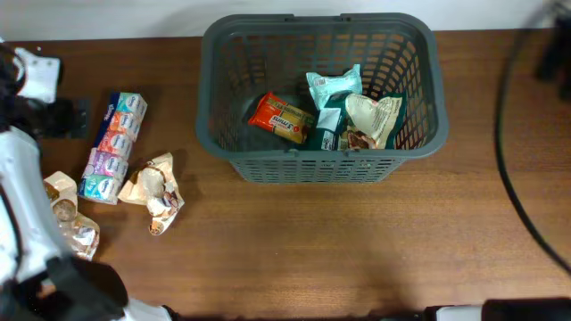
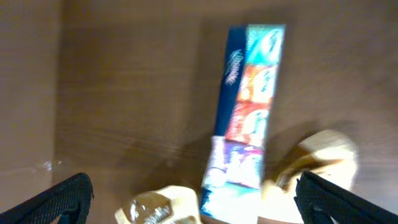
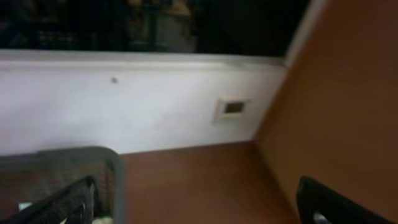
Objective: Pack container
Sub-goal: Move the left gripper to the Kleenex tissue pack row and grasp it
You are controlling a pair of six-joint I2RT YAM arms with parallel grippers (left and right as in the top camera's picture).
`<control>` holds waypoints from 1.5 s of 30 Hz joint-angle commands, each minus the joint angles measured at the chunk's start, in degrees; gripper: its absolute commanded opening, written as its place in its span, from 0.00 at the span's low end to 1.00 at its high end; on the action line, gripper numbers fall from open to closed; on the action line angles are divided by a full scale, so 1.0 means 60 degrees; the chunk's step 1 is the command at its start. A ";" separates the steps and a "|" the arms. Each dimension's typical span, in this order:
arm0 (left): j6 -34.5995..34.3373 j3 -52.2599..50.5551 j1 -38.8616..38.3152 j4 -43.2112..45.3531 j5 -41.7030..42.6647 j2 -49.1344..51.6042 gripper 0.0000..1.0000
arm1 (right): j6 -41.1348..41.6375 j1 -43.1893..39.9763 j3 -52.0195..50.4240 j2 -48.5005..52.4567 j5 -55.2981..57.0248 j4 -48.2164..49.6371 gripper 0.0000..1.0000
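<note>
The container [image 1: 312,166], a big dark grey slotted basket, sits at the far side of the desk [image 1: 312,245], about the middle. Four snacks lie on its base: an orange packet [image 1: 281,118] to the left, a pale teal packet [image 1: 335,86] towards the back, a dark green packet [image 1: 328,130] by the near wall, and a beige packet [image 1: 375,118] on the right, touching the green one.

Well to the left of the basket, a long strip of tissue packs [image 1: 114,147] in blue, orange and purple lies on the wood. A crumpled beige wrapper [image 1: 153,190] rests just beside its near end, and another beige packet [image 1: 70,216] lies on the other side, partly under the white left arm [image 1: 18,192].

From the left wrist, the left end effector [image 2: 191,190] hangs above the tissue strip's near end, its fingers [image 2: 56,200] spread wide and holding nothing. The picture is blurred.

The right end effector [image 3: 196,196] is spread wide too and grips nothing. Its camera catches only a corner of the basket rim at lower left, with a white wall and a small wall plate [image 3: 231,108] beyond.

A black cable [image 1: 510,178] curves across the desk's right side.
</note>
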 commanded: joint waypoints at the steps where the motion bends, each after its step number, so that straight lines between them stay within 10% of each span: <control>1: 0.1905 -0.0022 0.0412 0.0240 0.1246 0.1162 1.00 | 0.0098 -0.0233 -0.0113 0.0182 0.0295 -0.0353 0.99; 45: 0.2029 0.0036 -0.1275 0.2022 0.1577 0.4146 0.91 | 0.0743 -0.0248 -0.0131 0.0510 -0.0863 -0.2142 0.99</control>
